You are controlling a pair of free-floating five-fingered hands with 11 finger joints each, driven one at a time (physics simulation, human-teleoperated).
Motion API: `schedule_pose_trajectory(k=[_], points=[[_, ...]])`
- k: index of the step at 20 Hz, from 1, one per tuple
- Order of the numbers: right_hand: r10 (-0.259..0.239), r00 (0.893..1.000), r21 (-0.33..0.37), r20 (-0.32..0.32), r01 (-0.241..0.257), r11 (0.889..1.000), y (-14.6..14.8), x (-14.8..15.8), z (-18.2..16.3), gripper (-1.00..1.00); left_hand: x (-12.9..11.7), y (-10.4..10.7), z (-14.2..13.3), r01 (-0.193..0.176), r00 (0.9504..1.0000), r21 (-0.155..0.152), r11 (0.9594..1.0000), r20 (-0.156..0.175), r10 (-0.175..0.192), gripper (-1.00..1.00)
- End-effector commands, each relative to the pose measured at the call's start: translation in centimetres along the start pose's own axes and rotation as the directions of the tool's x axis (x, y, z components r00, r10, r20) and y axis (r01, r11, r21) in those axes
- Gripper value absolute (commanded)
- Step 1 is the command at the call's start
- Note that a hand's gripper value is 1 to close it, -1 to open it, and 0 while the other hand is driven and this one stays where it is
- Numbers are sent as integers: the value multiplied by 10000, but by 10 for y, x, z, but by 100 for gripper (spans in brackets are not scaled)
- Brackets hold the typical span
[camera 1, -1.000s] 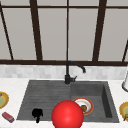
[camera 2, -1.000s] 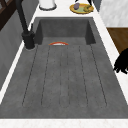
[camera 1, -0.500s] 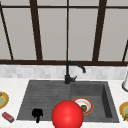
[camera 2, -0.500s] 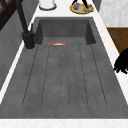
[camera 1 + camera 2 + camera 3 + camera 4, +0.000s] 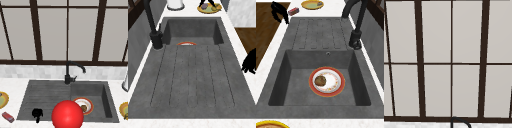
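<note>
Hovering low over the near left corner of the dark grey stone sink (image 5: 50, 92): the black left hand (image 5: 37, 114), above the ribbed draining board, fingers drooping loosely, grasping nothing. Showing again at the near edge of the sink in the left side view (image 5: 250, 62) and at the far corner in the right side view (image 5: 279, 11), relaxed and empty in each.

Lying just left of that hand on the white marble bench (image 5: 15, 87): a small red rectangular block (image 5: 8, 117), apart from the fingers. Sitting farther left on the bench: a yellow round plate with a green centre (image 5: 3, 99).

Resting flat in the sunken basin at the right: a white round plate with a red-orange rim (image 5: 327, 81), carrying a brown round lump of food (image 5: 320, 80) on its left half in the right side view.

Floating at the near middle of the front view: a glossy red ball (image 5: 67, 115), hiding the near left part of the rimmed plate.

Standing behind the sink, at the far edge: a black curved tap (image 5: 71, 71), spout reaching right. Sitting on the bench at the right: another yellow plate (image 5: 124, 110) and a white cylindrical container (image 5: 125, 81).
</note>
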Motion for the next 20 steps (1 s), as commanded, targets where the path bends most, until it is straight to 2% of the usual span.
schedule_pose_trajectory(k=[1,4,6,7,10,12,18,20], points=[[91,9998,1031,169,-108,9946,-11,8,-7,-100,0,0,0,0,10000,0,10000,0,0,0],[379,9992,690,150,-389,9969,-29,9,-27,-100,0,0,0,0,10000,0,10000,0,0,0],[477,9983,1045,-340,-439,9936,-28,14,-25,-100,0,0,0,0,10000,0,10000,0,0,0],[333,9983,1094,-474,-279,9936,-26,14,-20,-100,0,0,0,0,10000,0,10000,0,0,0],[603,9958,1904,-690,-462,9806,-21,16,-5,-100,0,0,0,0,10000,0,10000,0,0,0],[465,9934,1730,-1050,-278,9845,-22,16,-3,-100,0,0,0,0,10000,0,10000,0,0,0],[396,9846,1670,-1700,-108,9859,-22,19,2,-100,0,0,0,0,10000,0,10000,0,0,0],[173,9848,1565,-1726,101,9876,-18,20,-3,-100,0,0,0,0,10000,0,10000,0,0,0]])
